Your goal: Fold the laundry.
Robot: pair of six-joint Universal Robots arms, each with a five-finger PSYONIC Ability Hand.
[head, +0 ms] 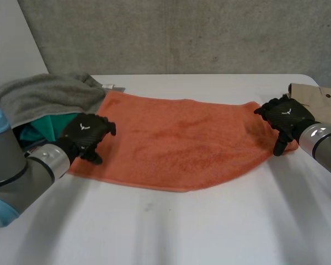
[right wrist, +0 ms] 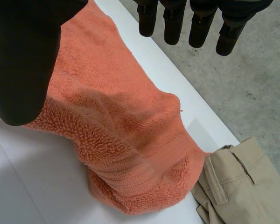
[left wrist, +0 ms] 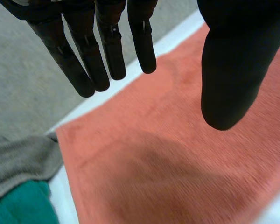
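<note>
An orange towel [head: 176, 141] lies spread across the white table [head: 171, 232], its right end bunched up. My left hand [head: 87, 134] hovers over the towel's left end, fingers [left wrist: 95, 56] straight and apart from the thumb, holding nothing; the towel [left wrist: 177, 158] lies flat below the palm. My right hand [head: 284, 120] is over the towel's right end, open, with fingers [right wrist: 177, 23] straight above the crumpled end [right wrist: 130, 149]; nothing is between fingers and thumb.
A grey cloth [head: 44, 94] lies over a green one [head: 41, 130] at the table's left, beside my left hand. Beige trousers [head: 320, 99] lie at the right edge, touching the towel's bunched end [right wrist: 238, 182]. A concrete wall stands behind.
</note>
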